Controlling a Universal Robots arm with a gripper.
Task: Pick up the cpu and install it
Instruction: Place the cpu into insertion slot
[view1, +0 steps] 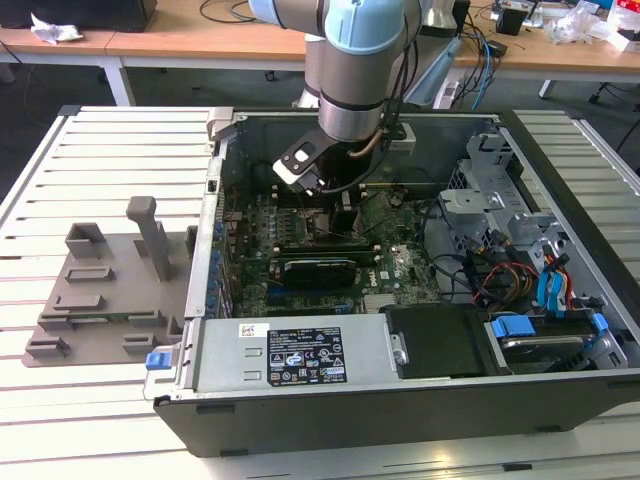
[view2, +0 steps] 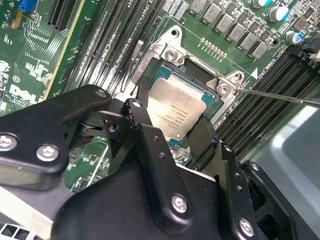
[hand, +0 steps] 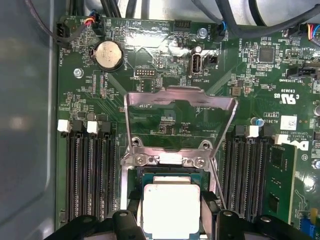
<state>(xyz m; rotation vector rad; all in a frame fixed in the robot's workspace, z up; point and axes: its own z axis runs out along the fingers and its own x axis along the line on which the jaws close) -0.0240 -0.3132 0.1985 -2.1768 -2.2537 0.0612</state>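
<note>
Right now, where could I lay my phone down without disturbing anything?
On the bare slatted table around the gray tray, at the exterior view's left. Inside the computer case it is crowded: cables, boards, and the end effector gripping the cpu.

I count one square, silvery metal-topped cpu beside one grey steel socket frame. Two silver screws sit at that frame's hinge, one round silver coin battery near its free edge.

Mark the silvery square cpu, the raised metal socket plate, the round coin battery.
silvery square cpu (hand: 170, 207), first wrist view, lid centre.
raised metal socket plate (hand: 180, 96), first wrist view, crossbar.
round coin battery (hand: 109, 55), first wrist view, face centre.
</note>
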